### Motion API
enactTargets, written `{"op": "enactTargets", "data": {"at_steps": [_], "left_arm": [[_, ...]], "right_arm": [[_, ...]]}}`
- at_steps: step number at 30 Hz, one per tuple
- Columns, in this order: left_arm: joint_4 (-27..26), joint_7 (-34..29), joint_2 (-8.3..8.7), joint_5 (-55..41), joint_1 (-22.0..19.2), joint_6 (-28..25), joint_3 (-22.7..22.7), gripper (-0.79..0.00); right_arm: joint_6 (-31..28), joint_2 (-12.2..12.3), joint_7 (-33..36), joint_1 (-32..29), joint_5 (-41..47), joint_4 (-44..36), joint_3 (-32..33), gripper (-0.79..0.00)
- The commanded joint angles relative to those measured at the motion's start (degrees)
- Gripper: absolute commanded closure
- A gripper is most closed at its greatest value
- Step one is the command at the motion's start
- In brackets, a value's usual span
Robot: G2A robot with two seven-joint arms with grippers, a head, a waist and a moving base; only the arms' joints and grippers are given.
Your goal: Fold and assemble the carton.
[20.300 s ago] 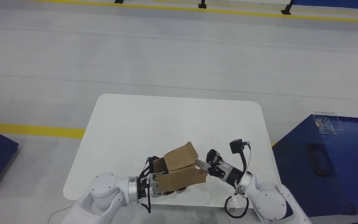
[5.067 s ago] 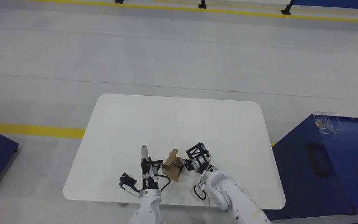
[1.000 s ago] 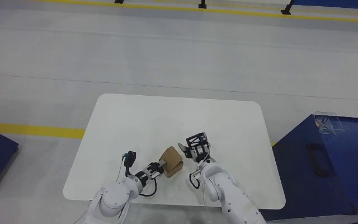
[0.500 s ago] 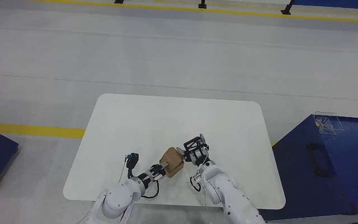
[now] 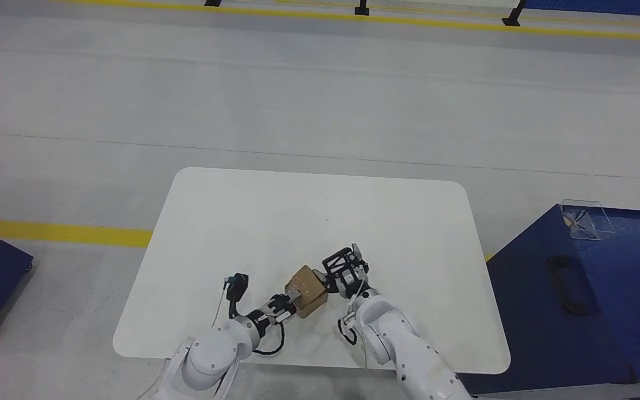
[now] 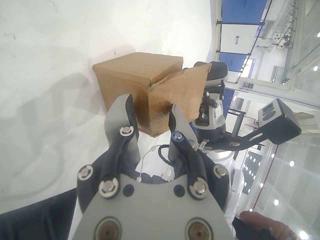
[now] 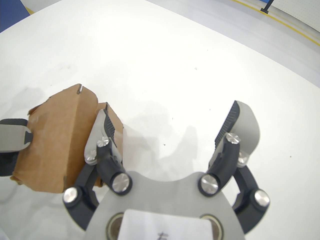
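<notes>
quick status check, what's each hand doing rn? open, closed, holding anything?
Left hand: closed on a corner of the carton.
Right hand: open, holding nothing; one finger sits against the carton's side.

The top camera looked down from overhead, taking in the whole table (image 5: 300, 210) and the floor (image 5: 300, 100) beyond. The left wrist camera sat just behind the left gripper (image 6: 151, 103), facing low across the table (the room (image 6: 275, 38) beyond lay sideways). The right wrist camera looked down past the right gripper (image 7: 171, 108). All three shared the brown carton (image 5: 307, 290), the wrist views closest.
</notes>
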Motion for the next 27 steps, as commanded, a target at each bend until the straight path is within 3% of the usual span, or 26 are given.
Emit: {"op": "enactTargets", "data": {"at_steps": [1, 20, 27], "left_arm": [[0.1, 0.1, 0.04, 0.0, -0.2, 0.1, 0.1, -0.259], [0.8, 0.7, 0.5, 0.9, -2.0, 2.9, 1.3, -0.265], [0.3, 1.2, 0.68, 0.3, -1.9, 2.4, 1.1, -0.271]], "right_arm": [[0.0, -0.1, 0.0, 0.1, -0.1, 0.2, -0.1, -0.785], [0.5, -0.3, -0.3, 0.4, 2.0, -0.7, 3.2, -0.785], [-1.9, -0.2, 1.6, 0.4, 3.6, -1.0, 4.5, -0.785]]}}
